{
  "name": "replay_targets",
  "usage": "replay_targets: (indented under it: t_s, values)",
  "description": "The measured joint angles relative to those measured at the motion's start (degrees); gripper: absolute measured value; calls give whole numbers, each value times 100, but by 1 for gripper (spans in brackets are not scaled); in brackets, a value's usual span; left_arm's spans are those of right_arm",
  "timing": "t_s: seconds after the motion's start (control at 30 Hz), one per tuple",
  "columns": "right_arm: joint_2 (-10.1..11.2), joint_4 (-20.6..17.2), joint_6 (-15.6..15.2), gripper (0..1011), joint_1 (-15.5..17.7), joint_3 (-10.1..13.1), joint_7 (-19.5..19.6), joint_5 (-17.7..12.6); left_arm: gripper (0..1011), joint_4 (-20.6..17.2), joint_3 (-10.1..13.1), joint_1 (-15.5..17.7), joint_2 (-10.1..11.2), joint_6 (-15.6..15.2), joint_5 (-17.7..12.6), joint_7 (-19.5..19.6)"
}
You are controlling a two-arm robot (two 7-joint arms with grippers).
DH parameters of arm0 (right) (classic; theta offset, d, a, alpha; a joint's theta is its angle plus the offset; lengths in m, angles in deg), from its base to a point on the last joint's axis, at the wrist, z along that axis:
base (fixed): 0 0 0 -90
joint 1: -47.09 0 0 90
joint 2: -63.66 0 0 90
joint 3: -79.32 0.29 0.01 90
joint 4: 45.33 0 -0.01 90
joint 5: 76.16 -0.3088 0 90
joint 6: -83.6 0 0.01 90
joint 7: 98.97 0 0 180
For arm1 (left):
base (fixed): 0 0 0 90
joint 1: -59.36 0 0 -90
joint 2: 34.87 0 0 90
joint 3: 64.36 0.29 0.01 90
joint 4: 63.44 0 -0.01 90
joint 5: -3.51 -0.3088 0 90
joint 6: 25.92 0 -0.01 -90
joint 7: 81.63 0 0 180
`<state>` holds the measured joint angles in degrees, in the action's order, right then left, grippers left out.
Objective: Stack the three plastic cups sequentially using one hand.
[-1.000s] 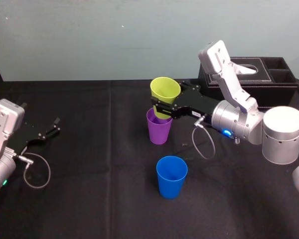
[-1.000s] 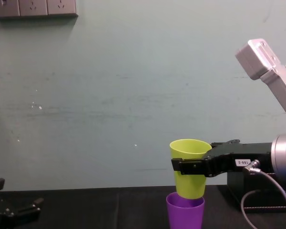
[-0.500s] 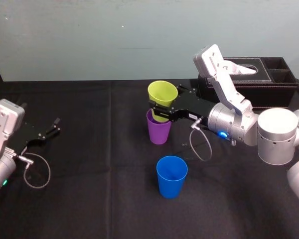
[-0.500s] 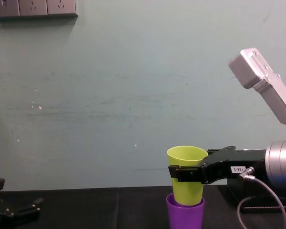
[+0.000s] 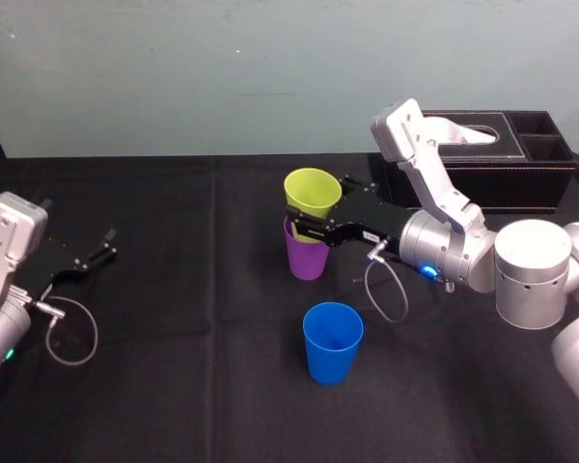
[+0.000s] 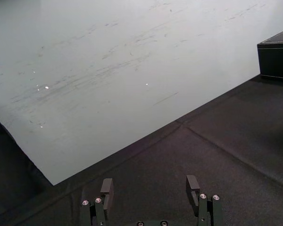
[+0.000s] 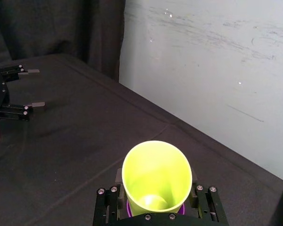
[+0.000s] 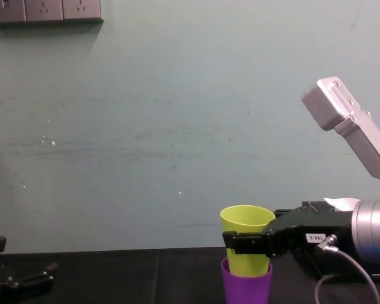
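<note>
Nearest to me on the black table I see the blue cup, a smooth tapered tumbler standing alone, mouth up and narrow base down, its long axis vertical. It is well apart from the other two.

Off on my left side, the left gripper rests low over the cloth with its fingers spread and nothing between them.

Farther back, near the middle of the table, the purple cup stands upright on its base. The yellow-green cup sits with its lower part down inside the purple mouth, its upper part and rim rising above. It is the same tapered shape, open end up, its axis close to vertical and roughly in line with the purple one.

My right gripper reaches in from the right, its black jaws clamped on the yellow-green cup's wall just above the purple rim.

Beyond it, at the far right, sits the black tissue box.
</note>
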<state>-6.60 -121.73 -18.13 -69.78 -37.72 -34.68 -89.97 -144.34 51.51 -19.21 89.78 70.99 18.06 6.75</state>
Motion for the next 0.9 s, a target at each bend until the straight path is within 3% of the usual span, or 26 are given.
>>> replay_targets:
  t_s: [0.47, 0.83, 0.9]
  values:
    - [8, 1, 3, 743, 19, -2, -5, 13, 1010, 0, 0, 0, 0, 0, 0, 0]
    - [9, -1, 2, 997, 18, -1, -5, 11, 1010, 0, 0, 0, 0, 0, 0, 0]
    - [9, -2, 1, 1002, 19, 0, -5, 11, 1010, 0, 0, 0, 0, 0, 0, 0]
